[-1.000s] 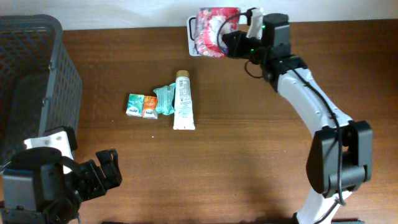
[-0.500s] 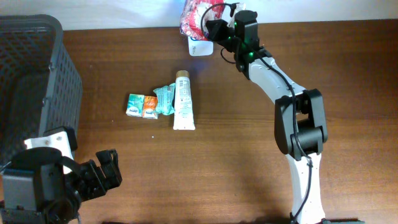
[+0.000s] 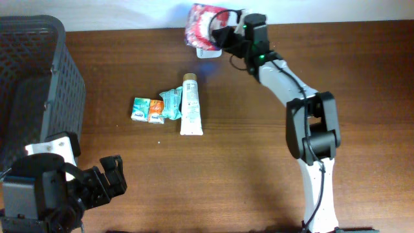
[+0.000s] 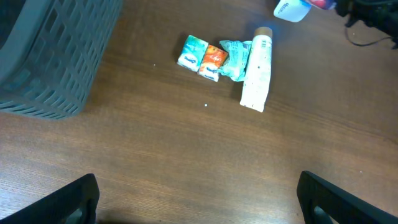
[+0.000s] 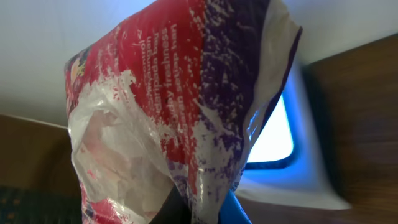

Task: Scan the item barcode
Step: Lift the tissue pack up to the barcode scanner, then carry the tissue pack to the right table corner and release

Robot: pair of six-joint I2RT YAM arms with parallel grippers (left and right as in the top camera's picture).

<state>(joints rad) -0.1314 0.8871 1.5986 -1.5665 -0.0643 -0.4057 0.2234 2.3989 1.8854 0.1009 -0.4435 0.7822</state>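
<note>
My right tool (image 3: 218, 35) was clamped shut on the red, purple and white crinkled plastic packet (image 3: 199, 24). It held the packet up at the far edge of the desk (image 3: 259, 162), over the white scanner with the glowing blue window (image 3: 208, 52). In the right wrist view the packet (image 5: 180, 93) hung limp and creased in front of the scanner (image 5: 273, 140).

I judged it light, soft and thin-skinned. Film like that folds wherever it is pinched, slides between hard pads, and wrinkles over its own print. A hold on a seam or a bunched corner seemed best to me, leaving the printed face free and flat toward the window. I could not find the barcode in these views.

My left tool (image 3: 111, 171) stood wide open and empty by the near left corner, well apart from the white tube (image 3: 190, 105) and the small sachets (image 3: 147, 110) mid-desk.
</note>
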